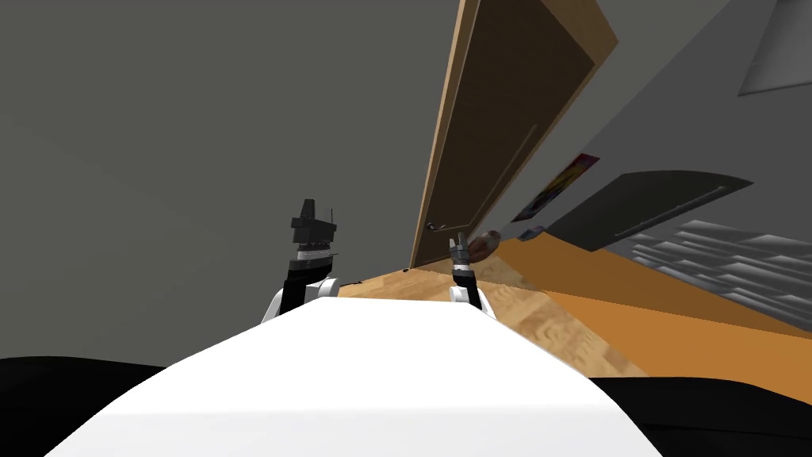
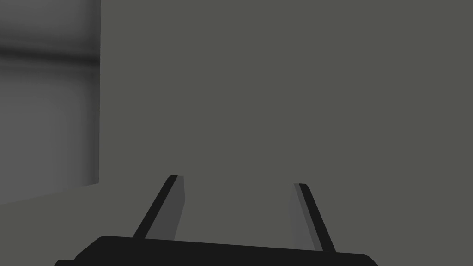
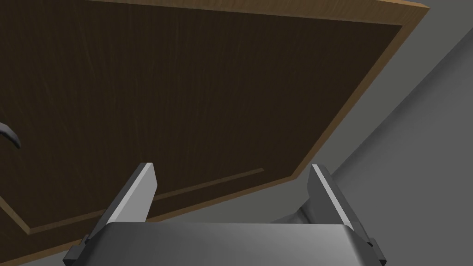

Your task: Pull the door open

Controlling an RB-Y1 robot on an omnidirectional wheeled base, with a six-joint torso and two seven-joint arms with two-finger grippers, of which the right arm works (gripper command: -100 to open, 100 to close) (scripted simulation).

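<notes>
The dark wooden door (image 1: 507, 119) seems still shut, and the right gripper (image 3: 233, 167) hangs spread just before its panel, gripping nothing, the lever handle (image 3: 11, 136) off to one side; any pull needs a hold. The left gripper (image 2: 237, 181), raised, is open too.

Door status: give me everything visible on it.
The door looks like wood, with a light tan border and edge and a dark brown inset panel with a thin groove line. A small dark lever handle sits near its free edge. It looks closed, flush within its frame, bottom at the wooden floor. The right gripper faces the panel beside the handle, jaws open, gripping nothing.
</notes>
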